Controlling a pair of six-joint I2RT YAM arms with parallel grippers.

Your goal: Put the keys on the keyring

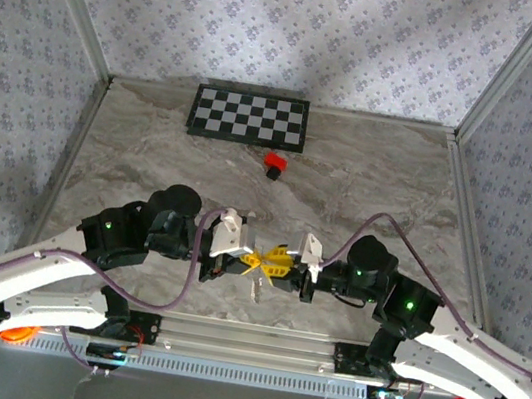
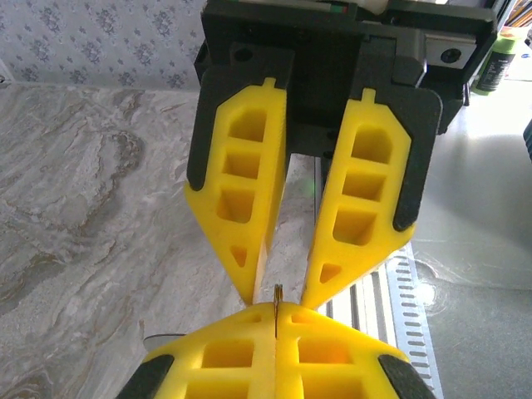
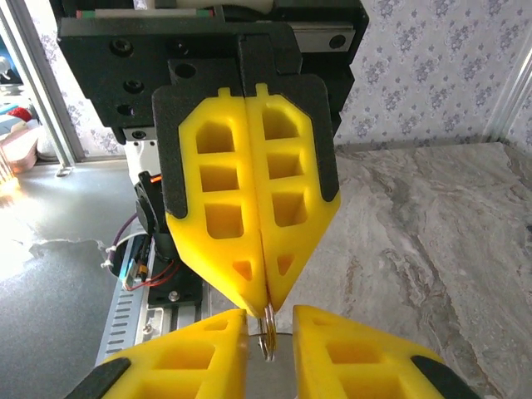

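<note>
Left wrist view looks straight along the left gripper (image 2: 274, 309), whose jaws are pressed together on the keyring (image 2: 277, 293), seen here edge-on as a thin metal strip standing out of its tips. Right wrist view shows the same keyring (image 3: 267, 337) as a small loop poking out of the left gripper (image 3: 266, 306). It is held clear of the table, likely so that its free edge is offered up for threading.

Facing the left gripper tip to tip, the right gripper (image 3: 270, 317) has its jaws a little apart, one finger on either side of the loop and not clamped on it. I judge it is lining up rather than gripping.

Top external view shows a pale sliver (image 1: 256, 289) hanging just below the left gripper (image 1: 259, 259). It may be the key, but it is too small to tell. A red block (image 1: 274, 163) lies well beyond the left gripper, out of the way.
</note>
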